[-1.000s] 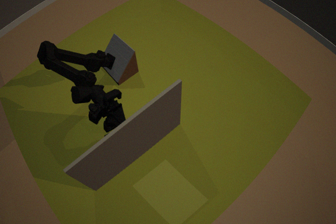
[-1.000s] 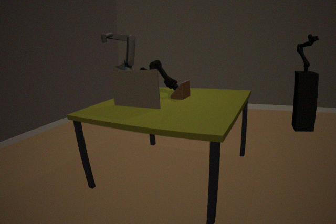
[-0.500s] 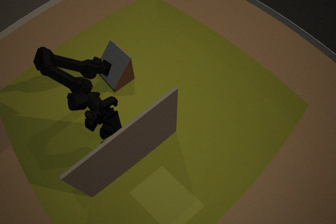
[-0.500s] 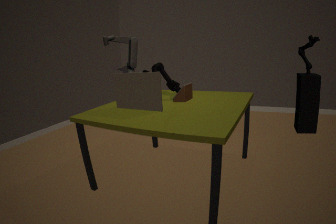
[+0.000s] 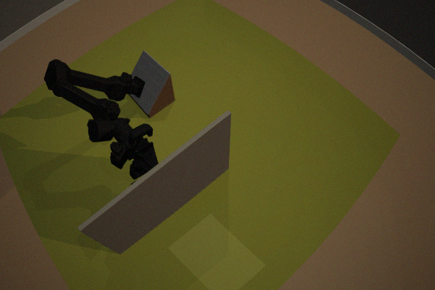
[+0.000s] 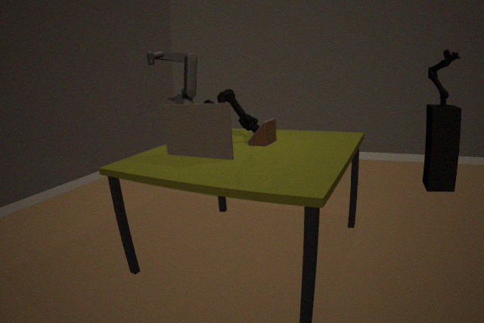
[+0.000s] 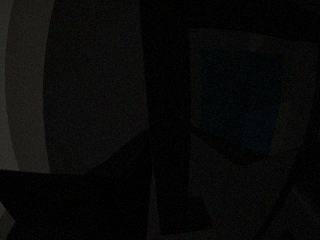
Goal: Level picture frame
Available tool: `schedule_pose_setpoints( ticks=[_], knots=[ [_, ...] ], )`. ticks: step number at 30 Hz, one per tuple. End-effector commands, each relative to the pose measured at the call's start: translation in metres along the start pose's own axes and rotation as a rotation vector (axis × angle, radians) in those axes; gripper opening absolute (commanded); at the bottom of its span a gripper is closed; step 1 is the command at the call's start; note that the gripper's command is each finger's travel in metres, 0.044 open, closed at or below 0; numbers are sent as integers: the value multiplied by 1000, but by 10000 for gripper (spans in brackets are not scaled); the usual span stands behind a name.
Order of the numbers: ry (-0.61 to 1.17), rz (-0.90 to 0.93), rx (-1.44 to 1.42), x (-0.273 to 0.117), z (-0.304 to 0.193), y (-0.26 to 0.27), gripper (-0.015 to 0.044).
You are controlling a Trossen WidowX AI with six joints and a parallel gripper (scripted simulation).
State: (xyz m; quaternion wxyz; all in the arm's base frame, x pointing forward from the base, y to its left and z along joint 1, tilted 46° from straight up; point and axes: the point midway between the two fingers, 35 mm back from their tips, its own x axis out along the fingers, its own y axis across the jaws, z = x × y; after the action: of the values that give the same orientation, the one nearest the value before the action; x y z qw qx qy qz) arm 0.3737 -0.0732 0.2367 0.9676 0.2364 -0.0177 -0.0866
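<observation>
The upright grey wall panel [image 5: 185,181] [image 6: 199,131] shows its back in the top and exterior views and hides the picture frame's hanging side. My gripper [image 5: 143,166] is at the panel's far side in the top view, its fingertips mostly hidden; the exterior view hides it behind the panel. The wrist view is very dark. It shows the dark picture frame [image 7: 167,75] close up, with a pale border around a blue picture [image 7: 240,85]. My gripper is shut on the picture frame, though the contact is hard to make out. The screw and notched strip are hidden. I cannot tell the frame's tilt.
The arm's base stands on a grey-topped wedge block [image 5: 151,76] [image 6: 265,133] with brown sides, behind the panel. Both stand on the yellow-green table [image 5: 298,139] [image 6: 273,178]. A black pedestal [image 6: 442,147] with another arm and a pale grey arm [image 6: 190,75] stand beyond the table.
</observation>
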Motion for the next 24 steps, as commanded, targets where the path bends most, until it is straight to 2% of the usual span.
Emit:
schedule_pose_setpoints(
  ticks=[1,24],
  knots=[
    [-8,15,3,0,4,4,0],
    [-8,15,3,0,9,5,0]
  ],
)
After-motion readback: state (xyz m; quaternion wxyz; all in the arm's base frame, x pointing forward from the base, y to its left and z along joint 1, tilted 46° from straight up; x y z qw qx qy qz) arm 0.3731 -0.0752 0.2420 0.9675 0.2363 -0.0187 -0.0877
